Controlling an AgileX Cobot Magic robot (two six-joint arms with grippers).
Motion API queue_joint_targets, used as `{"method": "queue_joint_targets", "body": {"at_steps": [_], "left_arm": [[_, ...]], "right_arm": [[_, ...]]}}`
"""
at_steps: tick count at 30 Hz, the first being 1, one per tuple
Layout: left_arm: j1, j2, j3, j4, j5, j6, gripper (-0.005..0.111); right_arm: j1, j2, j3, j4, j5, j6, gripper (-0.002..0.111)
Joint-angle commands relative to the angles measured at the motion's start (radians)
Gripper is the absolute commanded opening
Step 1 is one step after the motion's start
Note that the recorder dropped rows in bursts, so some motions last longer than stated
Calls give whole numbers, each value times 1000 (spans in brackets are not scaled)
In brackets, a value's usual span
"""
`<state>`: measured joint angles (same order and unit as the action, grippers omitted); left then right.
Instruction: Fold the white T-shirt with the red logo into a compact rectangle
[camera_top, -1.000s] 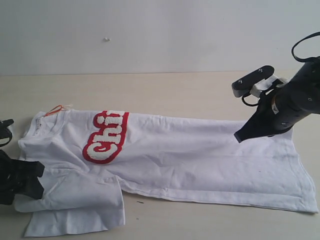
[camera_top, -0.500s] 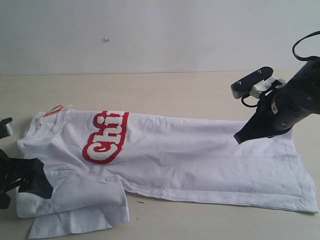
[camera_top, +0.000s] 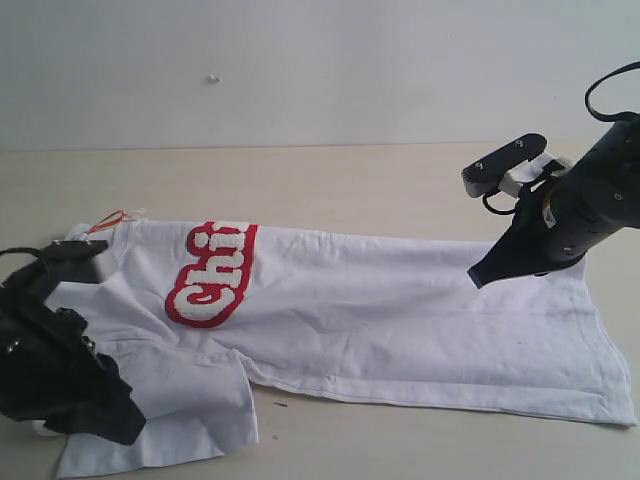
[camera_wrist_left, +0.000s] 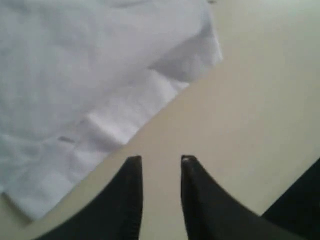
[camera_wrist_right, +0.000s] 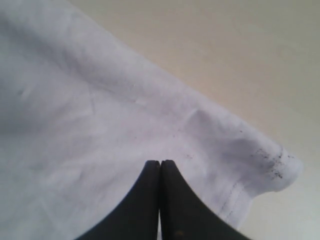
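The white T-shirt (camera_top: 400, 320) lies flat across the tan table, collar end to the left and hem to the right. Its red logo (camera_top: 212, 272) shows the white letters "Chi" before a fold hides the remainder. An orange tag (camera_top: 110, 218) sticks out at the collar. My left gripper (camera_top: 120, 420) hovers over the near sleeve at the lower left. In the left wrist view it (camera_wrist_left: 161, 160) is open over bare table, with the shirt's edge (camera_wrist_left: 100, 125) just beyond its tips. My right gripper (camera_top: 480, 273) is shut and empty, its tips (camera_wrist_right: 160, 162) above the cloth near the hem corner (camera_wrist_right: 280, 170).
The near sleeve (camera_top: 190, 400) lies folded in a loose flap at the front left. Bare table (camera_top: 350, 180) stretches behind the shirt up to a white wall. A small dark speck (camera_top: 281, 404) lies on the table just in front of the shirt.
My left arm has swung in from the left edge and risen over the shirt's sleeve end. Its jaws widened, then narrowed. The sleeve flap shifted slightly. The right arm has not moved.
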<state>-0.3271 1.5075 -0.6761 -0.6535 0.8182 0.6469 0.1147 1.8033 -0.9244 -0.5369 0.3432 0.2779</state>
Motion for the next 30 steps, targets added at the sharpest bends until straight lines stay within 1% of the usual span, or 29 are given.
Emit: {"method": "queue_joint_targets", "body": {"at_steps": [1,3,6,9,10,11,12,13,14,15,16,17,19,22,25,27,28,29,30], "left_arm": [[-118,-8,3,1,-37,185,22],[-175,-8,3,67,-93,215,22],[-247,-8,3,292,-156,205,22],[-291,-4,3,446,-189,209,22],[-299,-2,3,475,-195,210,23],[-303,4,3,520,-204,221,28],[-303,12,3,547,-207,221,35],[-303,21,3,568,-207,221,42],[-303,31,3,588,-207,216,52],[-303,43,3,595,-204,211,60],[-303,56,3,597,-204,211,64],[-303,69,3,599,-204,211,65],[-303,94,3,599,-204,211,60],[-303,122,3,599,-208,218,49],[-303,98,3,587,-206,218,49],[-303,62,3,504,-187,230,49],[-303,42,3,399,-160,315,49],[-303,34,3,329,-140,379,49],[-303,34,3,248,-117,490,49]], "right_arm": [[2,-10,1,6,1,-7,0],[2,-10,1,6,4,-7,0],[2,-10,1,4,13,-7,0],[2,-10,1,6,18,-7,0],[2,-10,1,6,21,-5,0],[2,-10,1,6,23,-5,0],[2,-10,1,6,25,-5,0],[2,-10,1,7,27,-3,0],[2,-10,1,7,27,-3,0],[2,-10,1,7,27,-3,0],[2,-10,1,12,27,-3,0],[2,-10,1,12,27,-3,0],[2,-10,1,12,27,-3,0],[2,-10,1,12,27,-3,0],[2,-10,1,11,26,-3,0],[2,-10,1,11,22,-3,0],[2,-10,1,11,20,-3,0],[2,-10,1,11,20,-3,0],[2,-10,1,11,20,-3,0]]}}
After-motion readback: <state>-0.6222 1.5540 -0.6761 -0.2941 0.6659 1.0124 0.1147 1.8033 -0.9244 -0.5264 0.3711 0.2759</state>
